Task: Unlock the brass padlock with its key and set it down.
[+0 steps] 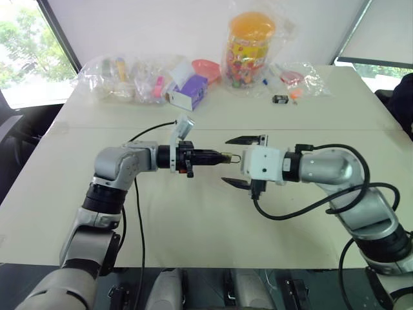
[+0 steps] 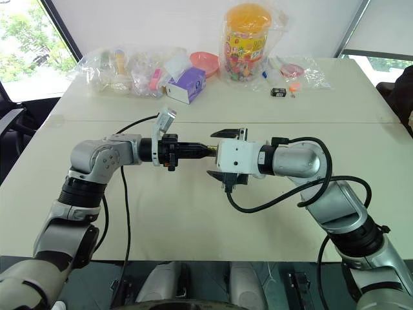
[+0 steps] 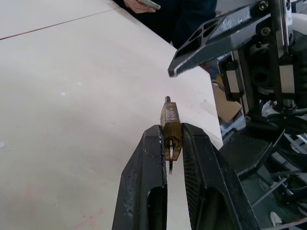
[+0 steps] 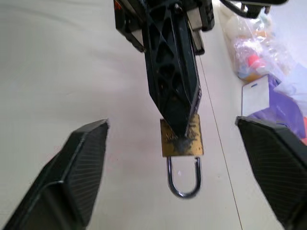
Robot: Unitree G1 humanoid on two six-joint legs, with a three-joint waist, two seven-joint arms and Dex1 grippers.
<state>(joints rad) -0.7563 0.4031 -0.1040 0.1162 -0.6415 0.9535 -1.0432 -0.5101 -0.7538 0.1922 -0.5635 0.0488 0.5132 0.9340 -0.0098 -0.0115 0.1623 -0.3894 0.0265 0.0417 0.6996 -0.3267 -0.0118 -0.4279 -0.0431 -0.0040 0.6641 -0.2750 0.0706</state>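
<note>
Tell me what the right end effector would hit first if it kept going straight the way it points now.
Most likely the brass padlock, held up by the left end effector. It sits between the right end effector's open fingers, shackle end nearest.

From here the left gripper's fingers cover much of the brass padlock, and I can't tell whether its shackle is unlatched.
</note>
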